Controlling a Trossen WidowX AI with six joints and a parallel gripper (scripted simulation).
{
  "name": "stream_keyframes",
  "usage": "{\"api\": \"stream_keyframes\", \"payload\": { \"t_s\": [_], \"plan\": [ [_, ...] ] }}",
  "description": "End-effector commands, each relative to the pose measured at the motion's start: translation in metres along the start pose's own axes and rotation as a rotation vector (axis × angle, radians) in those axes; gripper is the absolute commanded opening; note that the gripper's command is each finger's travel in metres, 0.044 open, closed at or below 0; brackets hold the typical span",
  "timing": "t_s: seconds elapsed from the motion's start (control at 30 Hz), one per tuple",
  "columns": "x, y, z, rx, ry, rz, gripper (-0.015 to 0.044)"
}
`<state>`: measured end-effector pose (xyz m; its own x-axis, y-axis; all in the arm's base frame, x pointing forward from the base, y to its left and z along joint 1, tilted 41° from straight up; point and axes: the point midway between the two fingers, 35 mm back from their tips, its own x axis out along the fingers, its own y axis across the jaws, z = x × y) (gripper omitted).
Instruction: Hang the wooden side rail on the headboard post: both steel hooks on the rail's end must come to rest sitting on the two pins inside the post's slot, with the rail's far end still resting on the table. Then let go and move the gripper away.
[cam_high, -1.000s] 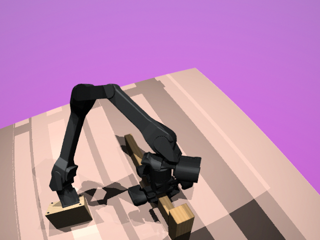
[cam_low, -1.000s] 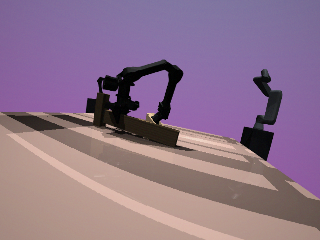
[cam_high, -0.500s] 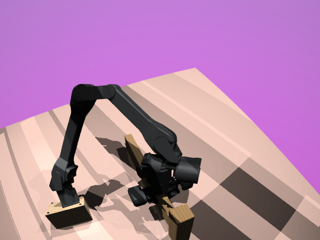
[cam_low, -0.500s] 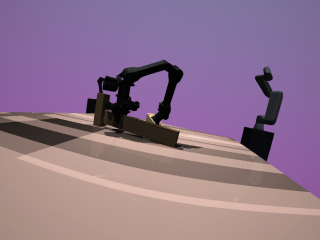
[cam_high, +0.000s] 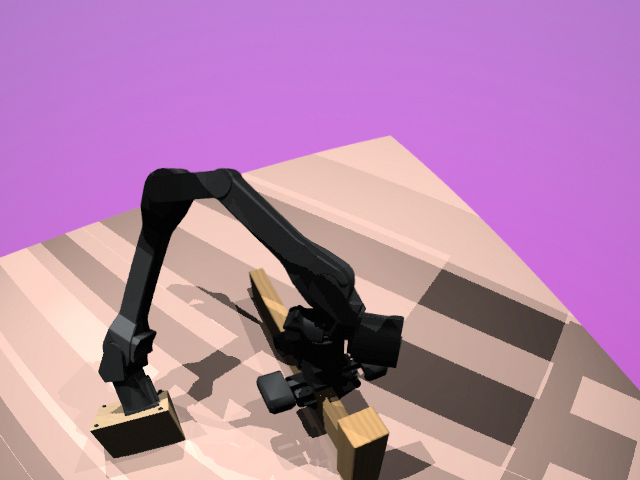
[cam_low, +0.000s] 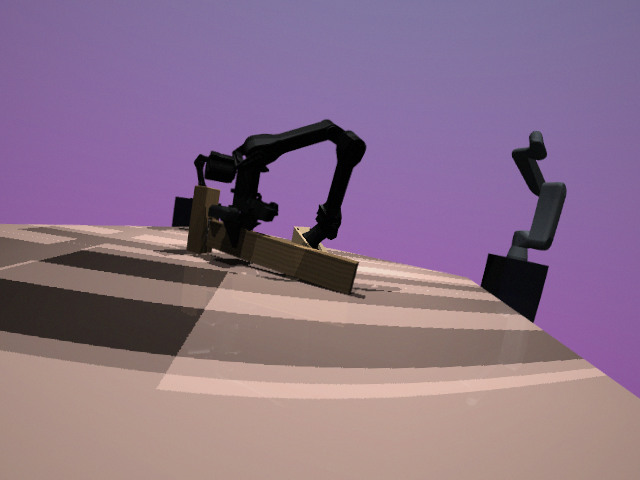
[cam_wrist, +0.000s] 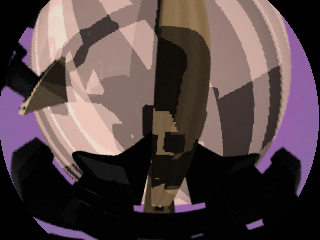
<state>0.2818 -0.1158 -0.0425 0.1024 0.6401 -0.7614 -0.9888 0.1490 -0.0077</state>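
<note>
The wooden side rail (cam_high: 269, 304) (cam_low: 325, 271) (cam_wrist: 197, 90) slopes down from the headboard post to its far end, which appears to rest on the table. Its near end is raised, close against the upright post (cam_high: 362, 427) (cam_low: 200, 222), with no clear gap in either the top or the exterior view. My gripper (cam_high: 319, 386) (cam_low: 234, 238) (cam_wrist: 166, 134) is shut on the rail near the post end, one finger on each side, pointing down. The steel hooks, the pins and the inside of the slot are hidden, so whether the hooks sit on the pins cannot be told.
My arm's wooden base block (cam_high: 139, 434) (cam_wrist: 54, 92) stands to the left in the top view. Another grey arm (cam_low: 549, 217) on a dark pedestal (cam_low: 514, 284) stands beyond the table edge. A dark box (cam_low: 181, 211) shows behind the post. Striped shadows cover the table.
</note>
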Motion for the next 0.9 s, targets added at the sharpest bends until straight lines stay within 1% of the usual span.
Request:
{"api": "stream_keyframes", "payload": {
  "t_s": [0.0,0.87],
  "plan": [
    [-0.0053,-0.0017,-0.004,-0.001,0.009,-0.011,0.0],
    [-0.0041,-0.0021,-0.0065,-0.001,0.009,-0.011,0.0]
  ]
}}
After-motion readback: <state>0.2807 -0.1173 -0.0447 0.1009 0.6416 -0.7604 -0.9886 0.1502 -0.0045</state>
